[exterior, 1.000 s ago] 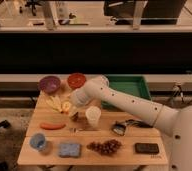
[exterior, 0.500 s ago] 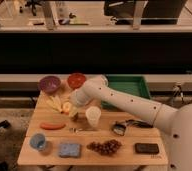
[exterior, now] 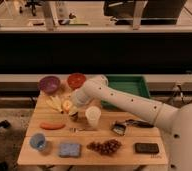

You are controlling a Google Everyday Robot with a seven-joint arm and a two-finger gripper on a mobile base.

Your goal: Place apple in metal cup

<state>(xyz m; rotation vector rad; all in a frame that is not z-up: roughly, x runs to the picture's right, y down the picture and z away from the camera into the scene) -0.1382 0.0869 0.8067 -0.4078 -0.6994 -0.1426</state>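
Note:
The apple [exterior: 66, 105], yellowish with a red blush, lies on the wooden table [exterior: 139, 135] beside the banana. The metal cup [exterior: 75, 118], small and dark, stands just in front of it, left of the white cup [exterior: 93, 116]. My gripper [exterior: 73, 108] comes down from the right on the white arm [exterior: 119, 100]. It sits right at the apple's right side, above the metal cup, and partly hides both.
A pale banana [exterior: 54, 103], an orange carrot [exterior: 52, 126], a blue cup [exterior: 37, 141], a blue sponge [exterior: 69, 149], grapes [exterior: 105, 146], a dark flat object [exterior: 145, 148] and a black tool [exterior: 121, 127] lie on the table. A purple bowl [exterior: 49, 84], a red bowl [exterior: 76, 80] and a green tray [exterior: 131, 84] stand at the back.
My gripper has opened wide but hardly moved. The apple and the metal cup have not moved.

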